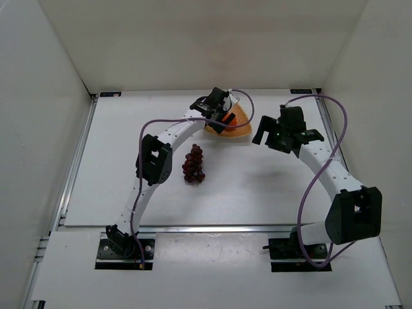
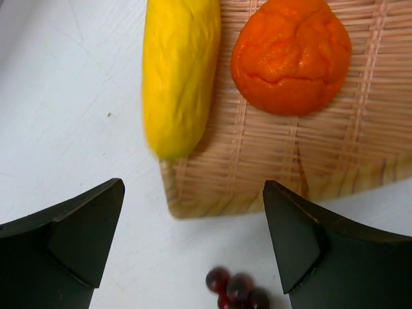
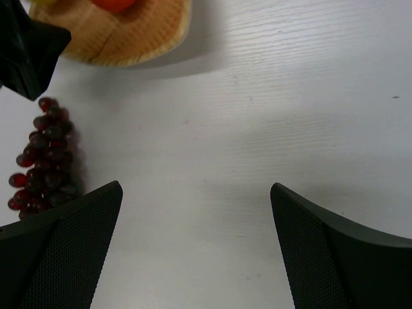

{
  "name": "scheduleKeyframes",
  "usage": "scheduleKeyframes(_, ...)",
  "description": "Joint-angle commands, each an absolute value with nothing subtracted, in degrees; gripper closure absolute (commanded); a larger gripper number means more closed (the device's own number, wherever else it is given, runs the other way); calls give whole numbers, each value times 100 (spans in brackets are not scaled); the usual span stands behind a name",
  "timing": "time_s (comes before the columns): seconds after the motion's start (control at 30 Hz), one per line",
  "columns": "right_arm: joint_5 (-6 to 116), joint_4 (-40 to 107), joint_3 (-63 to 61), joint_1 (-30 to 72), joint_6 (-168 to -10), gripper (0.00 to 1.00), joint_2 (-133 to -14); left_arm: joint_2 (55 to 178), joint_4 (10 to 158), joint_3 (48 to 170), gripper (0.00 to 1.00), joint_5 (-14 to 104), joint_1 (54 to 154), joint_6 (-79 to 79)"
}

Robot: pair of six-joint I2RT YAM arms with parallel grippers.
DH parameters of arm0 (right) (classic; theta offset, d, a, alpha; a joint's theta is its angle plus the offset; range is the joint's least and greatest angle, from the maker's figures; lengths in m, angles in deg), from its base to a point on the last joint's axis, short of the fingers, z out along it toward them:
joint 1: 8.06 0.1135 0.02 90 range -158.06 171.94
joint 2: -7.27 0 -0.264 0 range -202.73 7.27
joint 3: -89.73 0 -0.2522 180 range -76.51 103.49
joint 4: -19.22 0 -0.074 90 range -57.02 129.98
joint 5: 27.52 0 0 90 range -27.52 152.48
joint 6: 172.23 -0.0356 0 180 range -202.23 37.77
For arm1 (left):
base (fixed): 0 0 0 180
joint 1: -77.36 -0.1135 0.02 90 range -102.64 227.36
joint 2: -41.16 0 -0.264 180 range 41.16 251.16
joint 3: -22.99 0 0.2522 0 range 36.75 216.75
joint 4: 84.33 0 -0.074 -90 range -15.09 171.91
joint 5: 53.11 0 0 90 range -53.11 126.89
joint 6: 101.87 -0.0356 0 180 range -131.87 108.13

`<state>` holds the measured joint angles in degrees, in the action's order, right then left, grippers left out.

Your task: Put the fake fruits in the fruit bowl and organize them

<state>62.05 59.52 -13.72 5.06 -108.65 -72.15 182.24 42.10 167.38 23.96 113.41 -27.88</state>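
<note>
1. White table [image 1: 257, 193], closed in by pale walls [image 1: 193, 45] on three sides, carries everything in view.
2. The fruit bowl [image 2: 257, 167] sits toward the far middle of the table. It is a shallow light-brown dish with a fine slatted weave.
3. The orange [image 2: 291, 55] lies inside the bowl, resting on the weave.
4. The banana [image 2: 180, 71] lies just beside the orange, along one edge of the bowl. Its blunt end pokes past the rim, over the white table.
5. The grapes [image 1: 194, 164] lie on the table outside the bowl, on the side nearer the arm bases. They are close to the bowl but do not touch it.
6. The left claw [image 2: 193, 193] hangs over the bowl's near corner. Its two dark fingers [image 2: 64, 238] are spread wide and nothing is between them. In the left wrist view, the top of the grape bunch shows below the gap.
7. The right claw [image 3: 196, 190] hovers over bare table to the right of the bowl. Its fingers are also spread wide and hold nothing. The right wrist view shows the grapes off to one side and the bowl at the top edge.
8. A purple cable [image 1: 322, 167] loops along each white arm.
</note>
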Motion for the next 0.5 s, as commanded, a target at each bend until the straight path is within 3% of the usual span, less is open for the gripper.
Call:
scheduleKeyframes(0.0, 5940, 5750, -1261, 845, -10403, 0, -6972, 17108, 4324, 16526, 0, 2353, 11322, -2787)
scheduleKeyframes(0.1, 5940, 5811, -1261, 1048, -10342, 0, -6832, 16484, 4324, 16026, 0, 2055, 11322, -2787)
scheduleKeyframes(0.27, 6466, 5916, -1156, 2215, -9972, 0, -6927, 15333, 4324, 15094, 0, 1352, 11165, -2840)
scheduleKeyframes(0.47, 6547, 5917, -235, 3648, -10552, 0, -8332, 14058, 4158, 13872, 0, 753, 10146, -2708)
